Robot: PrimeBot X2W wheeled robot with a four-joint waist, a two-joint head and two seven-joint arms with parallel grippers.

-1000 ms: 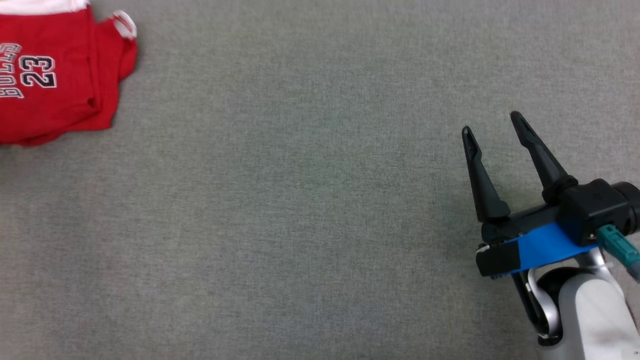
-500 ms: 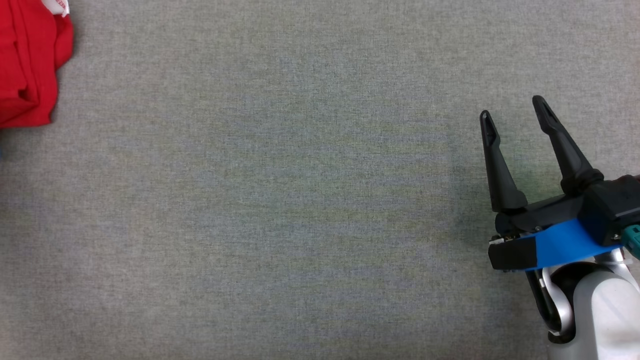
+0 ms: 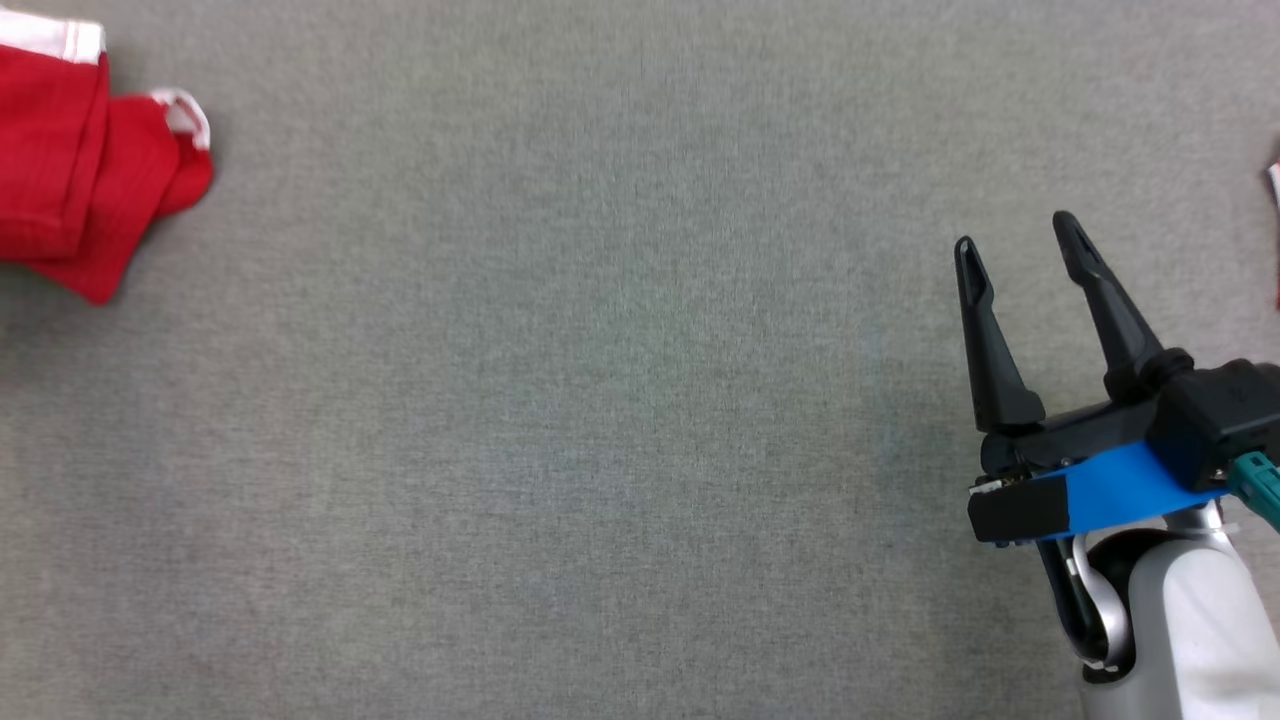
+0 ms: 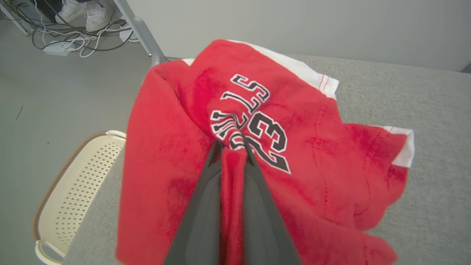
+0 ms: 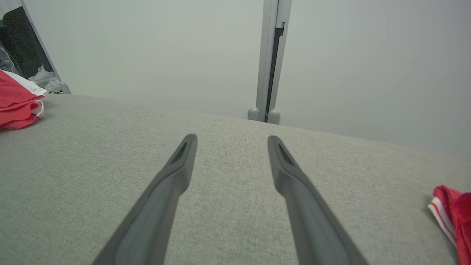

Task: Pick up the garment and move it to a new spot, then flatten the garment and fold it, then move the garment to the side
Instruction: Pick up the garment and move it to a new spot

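The garment [image 4: 294,140] is a red jersey with white trim and black-and-white lettering, crumpled on the grey cloth table [image 3: 620,400]. My left gripper [image 4: 232,141] is shut, pinching a raised fold of its red cloth beside the print. In the head view the garment [image 3: 60,180] lies at the far left edge, partly cut off. In the right wrist view the garment [image 5: 16,103] shows at the far left. My right gripper [image 3: 1014,233] hovers open and empty over bare table at the right, and its wrist view shows this gripper [image 5: 232,137] with spread fingers.
Another piece of red-and-white cloth [image 5: 450,209] lies at the table's right edge. A cream perforated basket [image 4: 66,184] sits on the floor by the left end, near cables, a metal leg [image 4: 141,33] and a person's white shoes [image 4: 86,13].
The head view has shifted from frame to frame. The garment's visible part at the left has changed shape, and its printed face no longer shows there. The right gripper stays open.
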